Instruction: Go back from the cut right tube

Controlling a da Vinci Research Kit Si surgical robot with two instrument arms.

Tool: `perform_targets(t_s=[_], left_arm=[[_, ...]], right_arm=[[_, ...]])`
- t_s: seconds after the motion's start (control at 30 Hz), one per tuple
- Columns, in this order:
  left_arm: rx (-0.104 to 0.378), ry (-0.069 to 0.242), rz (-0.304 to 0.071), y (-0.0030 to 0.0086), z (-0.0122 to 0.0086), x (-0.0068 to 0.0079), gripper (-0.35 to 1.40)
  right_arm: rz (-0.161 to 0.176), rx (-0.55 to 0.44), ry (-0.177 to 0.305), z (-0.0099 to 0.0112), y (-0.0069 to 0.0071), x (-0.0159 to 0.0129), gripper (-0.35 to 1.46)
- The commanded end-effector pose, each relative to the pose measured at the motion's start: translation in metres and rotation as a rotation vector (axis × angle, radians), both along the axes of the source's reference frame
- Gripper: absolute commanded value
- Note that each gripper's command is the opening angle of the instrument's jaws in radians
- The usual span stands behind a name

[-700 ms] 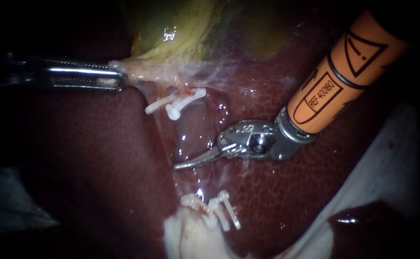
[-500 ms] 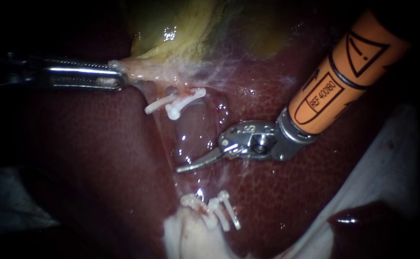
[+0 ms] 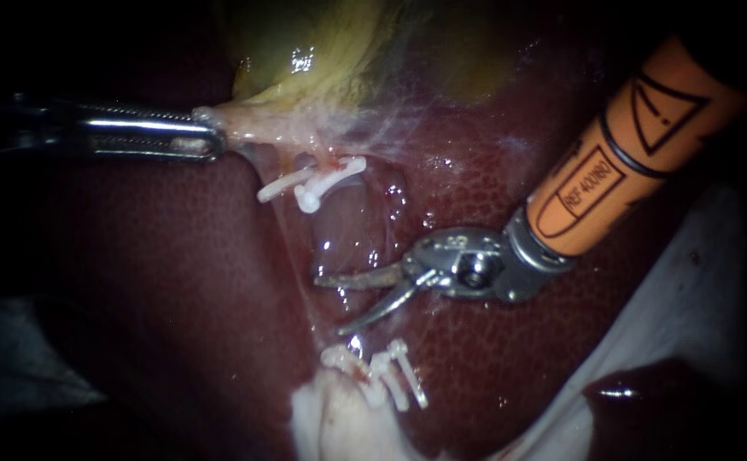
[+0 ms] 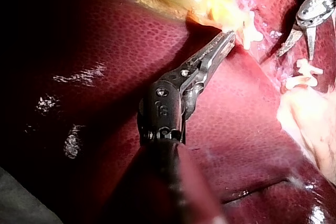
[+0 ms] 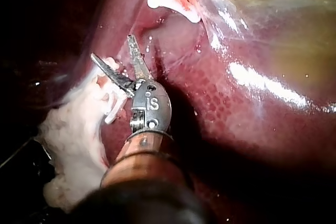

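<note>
My left instrument [image 3: 213, 139] comes in from the left, its jaws shut on the pale neck of the yellow gallbladder [image 3: 305, 60] and holding it taut. White clips [image 3: 315, 182] sit on the upper tube stump just below that grip. More white clips [image 3: 386, 374] sit on the lower stump by pale fatty tissue. My right instrument [image 3: 330, 305], with an orange shaft and two thin blades, lies over the wet liver bed between the two clip groups, blades open and holding nothing. The right wrist view shows the same open blades [image 5: 111, 47] beside the lower clips [image 5: 113, 109].
Dark red liver [image 3: 177, 282] fills most of the view. White gauze [image 3: 689, 290] lies at the right, with pale fatty tissue [image 3: 339, 423] below the lower clips. In the left wrist view my right instrument [image 4: 295, 55] stands ahead and to the side of my left instrument [image 4: 230, 36].
The right instrument's blades, shut before, have opened. Its wrist and shaft have shifted slightly right and down, away from the upper clips. The left instrument has not moved.
</note>
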State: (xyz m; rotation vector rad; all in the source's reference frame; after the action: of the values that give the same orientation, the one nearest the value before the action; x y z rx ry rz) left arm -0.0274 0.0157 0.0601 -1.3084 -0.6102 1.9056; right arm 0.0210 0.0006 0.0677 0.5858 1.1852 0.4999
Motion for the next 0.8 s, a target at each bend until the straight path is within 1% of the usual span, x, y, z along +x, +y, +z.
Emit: perform_targets(t_s=[0.03,0.1,0.13,0.17,0.27,0.3,0.37,0.4,0.5,0.6,0.63,0.67,0.7,0.8], left_arm=[[0.0,-0.001,0.0,0.0,0.0,0.0,-0.35],[0.0,-0.001,0.001,0.0001,0.0001,0.0,-0.35],[0.0,-0.001,0.001,0.0001,0.0002,0.0,-0.35],[0.0,-0.001,0.001,0.0001,0.0002,0.0,-0.35],[0.0,-0.001,0.001,0.0001,0.0003,0.0001,-0.35],[0.0,-0.001,0.001,0.0001,0.0003,0.0001,-0.35],[0.0,-0.001,0.001,0.0001,0.0003,0.0,-0.35],[0.0,-0.001,0.0,0.0001,0.0003,0.0,-0.35],[-0.001,0.0,0.0,0.0,0.0004,0.0,-0.35],[-0.002,0.0,-0.001,0.0,0.0006,-0.0001,-0.35],[-0.002,0.001,-0.001,-0.0001,0.0007,-0.0002,-0.35],[-0.003,0.001,-0.001,-0.0001,0.0008,-0.0002,-0.35],[-0.004,0.001,-0.001,-0.0002,0.001,-0.0003,-0.35],[-0.01,0.004,-0.003,-0.0005,0.002,-0.0008,-0.35]], right_arm=[[0.012,-0.03,-0.006,-0.0006,0.0001,-0.0006,1.43],[0.023,-0.111,-0.042,-0.0019,0.0003,-0.0019,1.43],[0.017,-0.161,-0.076,-0.0027,0.0004,-0.0027,1.43],[0.008,-0.182,-0.103,-0.0033,0.0006,-0.0033,1.43],[-0.039,-0.252,-0.183,-0.005,0.0012,-0.0052,1.43],[-0.058,-0.262,-0.218,-0.0058,0.0015,-0.0059,1.43],[-0.085,-0.285,-0.267,-0.0069,0.0021,-0.0069,1.43],[-0.097,-0.294,-0.298,-0.0076,0.0026,-0.0074,1.43],[-0.125,-0.318,-0.358,-0.0089,0.0036,-0.0085,1.43],[-0.157,-0.326,-0.393,-0.0097,0.0042,-0.0091,1.43],[-0.173,-0.333,-0.396,-0.0098,0.0043,-0.0092,1.43],[-0.191,-0.332,-0.394,-0.0099,0.0044,-0.0093,1.43],[-0.216,-0.322,-0.373,-0.0099,0.0046,-0.0093,1.43],[-0.222,-0.312,-0.364,-0.0099,0.0047,-0.0093,1.45]])
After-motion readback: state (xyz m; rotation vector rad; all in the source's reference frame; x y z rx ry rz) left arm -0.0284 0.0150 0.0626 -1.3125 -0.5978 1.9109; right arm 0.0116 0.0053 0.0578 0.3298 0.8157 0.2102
